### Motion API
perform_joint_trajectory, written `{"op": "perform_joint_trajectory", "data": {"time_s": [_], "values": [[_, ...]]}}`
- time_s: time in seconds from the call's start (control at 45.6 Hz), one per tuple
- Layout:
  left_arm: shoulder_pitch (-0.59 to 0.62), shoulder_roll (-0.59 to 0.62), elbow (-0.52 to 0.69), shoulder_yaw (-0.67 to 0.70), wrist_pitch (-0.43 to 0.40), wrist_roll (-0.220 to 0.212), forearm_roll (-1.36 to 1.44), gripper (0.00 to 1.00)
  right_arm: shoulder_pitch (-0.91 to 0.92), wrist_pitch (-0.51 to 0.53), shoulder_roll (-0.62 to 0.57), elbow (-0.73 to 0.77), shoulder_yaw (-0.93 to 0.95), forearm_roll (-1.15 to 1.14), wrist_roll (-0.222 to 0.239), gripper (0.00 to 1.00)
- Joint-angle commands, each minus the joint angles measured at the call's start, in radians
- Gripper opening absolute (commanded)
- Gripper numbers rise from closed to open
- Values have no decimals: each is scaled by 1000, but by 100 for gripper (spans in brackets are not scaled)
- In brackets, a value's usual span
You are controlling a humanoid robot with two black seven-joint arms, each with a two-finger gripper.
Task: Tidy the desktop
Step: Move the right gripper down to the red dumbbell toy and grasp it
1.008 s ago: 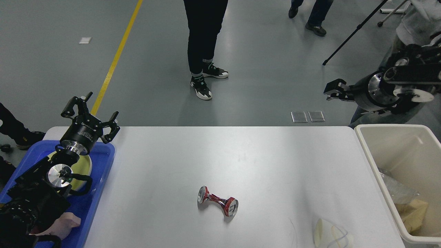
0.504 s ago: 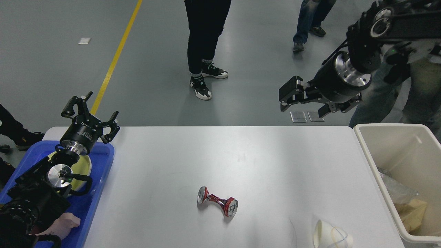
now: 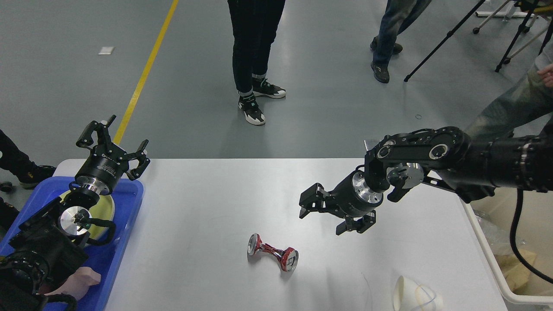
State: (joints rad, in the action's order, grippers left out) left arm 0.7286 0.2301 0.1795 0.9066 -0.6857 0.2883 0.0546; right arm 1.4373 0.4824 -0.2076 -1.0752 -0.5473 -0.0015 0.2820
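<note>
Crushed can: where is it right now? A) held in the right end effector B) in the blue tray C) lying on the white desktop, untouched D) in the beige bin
C: the crushed can lies on the desktop, with the open right end effector above it and apart from it.

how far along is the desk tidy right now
Done: a plate sits in the blue tray, some rubbish in the beige bin. In hand: nothing; the right pincer hangs open above the desktop near the crushed can. Left: the can and the paper cup. The left pincer is open over the tray.
</note>
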Motion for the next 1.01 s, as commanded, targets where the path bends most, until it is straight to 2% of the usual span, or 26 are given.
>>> {"op": "perform_joint_trajectory", "data": {"time_s": [0.0, 0.438, 0.899, 0.986], "values": [[0, 0, 0, 0, 0, -1, 1, 96, -76, -14, 45, 58, 12, 0, 0, 100], [0, 0, 0, 0, 0, -1, 1, 96, -227, -50, 142, 136, 145, -2, -1, 100], [0, 0, 0, 0, 0, -1, 1, 96, -291, -200, 209, 187, 138, -12, -1, 99], [0, 0, 0, 0, 0, -1, 1, 96, -294, -205, 209, 185, 132, -15, -1, 94]]}}
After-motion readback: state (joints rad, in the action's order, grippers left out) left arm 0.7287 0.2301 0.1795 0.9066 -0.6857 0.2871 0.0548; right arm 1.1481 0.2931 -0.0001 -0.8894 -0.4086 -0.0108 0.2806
